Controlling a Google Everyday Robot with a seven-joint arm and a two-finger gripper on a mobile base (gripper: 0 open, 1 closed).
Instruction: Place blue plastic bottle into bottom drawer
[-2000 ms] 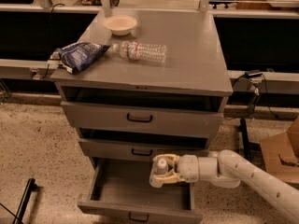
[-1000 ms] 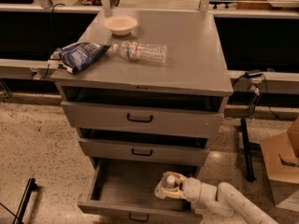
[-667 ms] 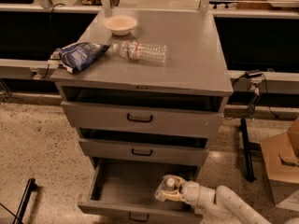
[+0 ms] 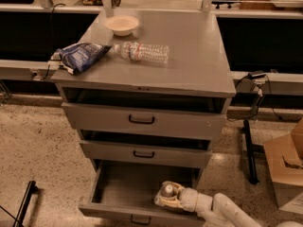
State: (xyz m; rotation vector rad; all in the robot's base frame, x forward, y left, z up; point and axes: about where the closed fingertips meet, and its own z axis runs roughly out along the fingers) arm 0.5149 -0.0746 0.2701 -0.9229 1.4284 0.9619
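Camera view: the gripper (image 4: 164, 201) is opening around the blue plastic bottle (image 4: 166, 190), low inside the bottom drawer (image 4: 123, 187) (placing step); next, I think, it should finish releasing.

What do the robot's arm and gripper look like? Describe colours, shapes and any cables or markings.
The arm is white and smooth, built of rounded tubular segments with bulging joints. The gripper, in the bottom drawer at its right front, has cream, curved fingers opening around the bottle. No cables or markings show.
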